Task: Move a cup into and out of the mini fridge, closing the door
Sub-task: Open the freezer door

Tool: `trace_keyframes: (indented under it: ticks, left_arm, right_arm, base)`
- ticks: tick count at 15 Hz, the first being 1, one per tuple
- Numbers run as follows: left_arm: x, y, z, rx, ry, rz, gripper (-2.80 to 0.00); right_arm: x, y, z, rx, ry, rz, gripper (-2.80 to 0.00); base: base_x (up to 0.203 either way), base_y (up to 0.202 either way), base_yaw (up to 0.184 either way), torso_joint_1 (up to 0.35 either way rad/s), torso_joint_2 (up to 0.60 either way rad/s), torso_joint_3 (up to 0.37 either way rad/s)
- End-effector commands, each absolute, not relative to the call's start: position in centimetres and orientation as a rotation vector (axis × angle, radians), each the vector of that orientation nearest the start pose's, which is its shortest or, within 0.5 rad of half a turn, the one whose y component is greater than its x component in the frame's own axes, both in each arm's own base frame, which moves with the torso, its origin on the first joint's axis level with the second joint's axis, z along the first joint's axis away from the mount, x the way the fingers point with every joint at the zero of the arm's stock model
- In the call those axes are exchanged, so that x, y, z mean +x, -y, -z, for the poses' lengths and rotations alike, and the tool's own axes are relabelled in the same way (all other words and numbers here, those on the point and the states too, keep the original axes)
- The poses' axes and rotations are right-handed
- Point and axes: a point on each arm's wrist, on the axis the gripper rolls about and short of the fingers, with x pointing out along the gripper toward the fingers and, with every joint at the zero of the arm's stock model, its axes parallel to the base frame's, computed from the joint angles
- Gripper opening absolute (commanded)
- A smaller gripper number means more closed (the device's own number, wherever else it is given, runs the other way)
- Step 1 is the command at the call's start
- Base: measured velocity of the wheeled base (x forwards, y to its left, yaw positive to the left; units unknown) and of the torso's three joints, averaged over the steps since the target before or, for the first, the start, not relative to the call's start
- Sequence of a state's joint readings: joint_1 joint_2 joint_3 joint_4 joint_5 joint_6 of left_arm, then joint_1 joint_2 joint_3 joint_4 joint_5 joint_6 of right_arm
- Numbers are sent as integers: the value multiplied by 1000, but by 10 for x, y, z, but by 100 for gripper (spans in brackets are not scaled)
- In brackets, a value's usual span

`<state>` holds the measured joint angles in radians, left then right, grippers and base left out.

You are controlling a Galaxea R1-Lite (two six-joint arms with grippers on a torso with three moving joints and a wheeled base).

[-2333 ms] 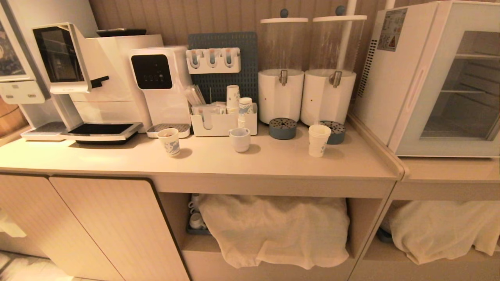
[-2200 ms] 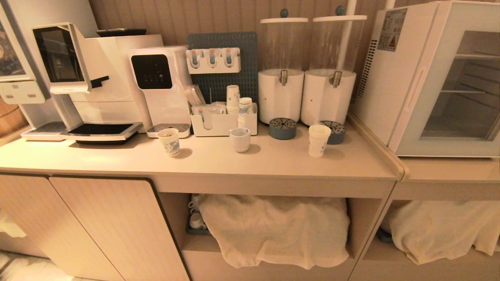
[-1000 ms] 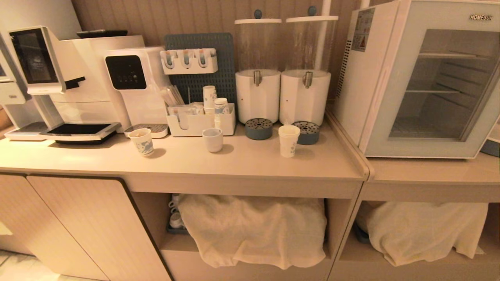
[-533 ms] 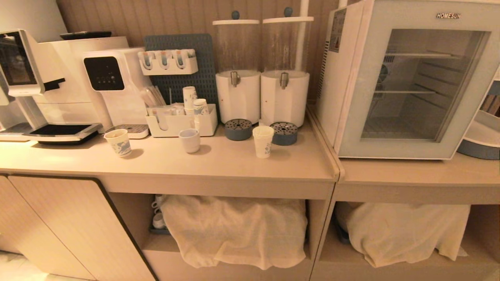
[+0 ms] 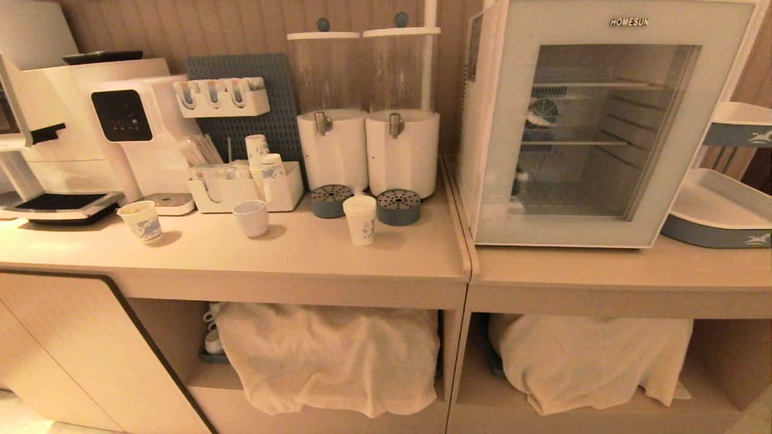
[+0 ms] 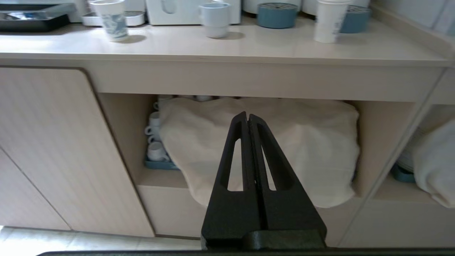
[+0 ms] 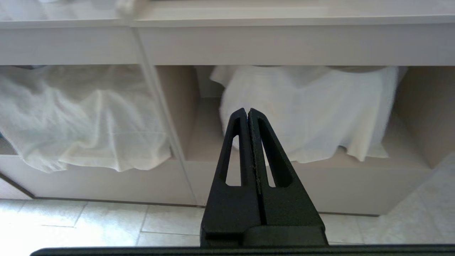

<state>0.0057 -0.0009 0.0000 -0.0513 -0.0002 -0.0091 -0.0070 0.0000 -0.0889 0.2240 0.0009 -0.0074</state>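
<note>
**Robot faces a drinks desk and a closed fridge, both arms idle**

A pale desk [image 5: 301, 259] holds drink gear, with a white fridge [image 5: 603, 120] as the landmark to the right of that gear. The fridge's glass door [image 5: 669, 181] is closed; wire shelves and a small fan show through the window, and no cup is inside.

The cup [image 5: 360, 220], a tall white paper one with blue print and nested rims, stands upright on the desk just to the left of the fridge, in front of two white drink dispensers [image 5: 368, 150]. Further left of the fridge sit a plain white mug [image 5: 251, 217] and a shorter patterned paper cup [image 5: 141, 221].

The left gripper [image 6: 247, 119] and right gripper [image 7: 247, 113] hang low, below the desk edge and in front of open shelves draped with white cloths [image 5: 329, 355]. The fingers of both are clenched together, grasping nothing.

Risks, as a judgement: the light paper cup could tip or crush under a hard squeeze, and the wrong cup could be picked. The door must open first, or the cup will strike the glass.
</note>
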Motion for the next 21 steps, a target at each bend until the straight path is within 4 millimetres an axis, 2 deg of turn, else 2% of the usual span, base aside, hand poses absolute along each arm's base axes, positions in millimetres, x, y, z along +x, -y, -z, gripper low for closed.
trace_keyframes:
  ticks: [1, 17, 21]
  left_arm:
    - [-21, 0, -76, -9, 34, -4, -280]
    - [-21, 0, -76, -12, 34, -4, -280]
    - [-22, 0, -76, -8, 35, -4, -280]
  right_arm:
    - [-31, 0, -77, -7, -137, 5, -280]
    - [-31, 0, -77, -7, -137, 5, -280]
    - [-31, 0, -77, -7, -138, 6, -280]
  base:
    - [0, -195, -6, -2, 10, 2]
    - [0, -193, 1, 2, 2, 2]
    - [0, -84, 0, 2, 3, 1]
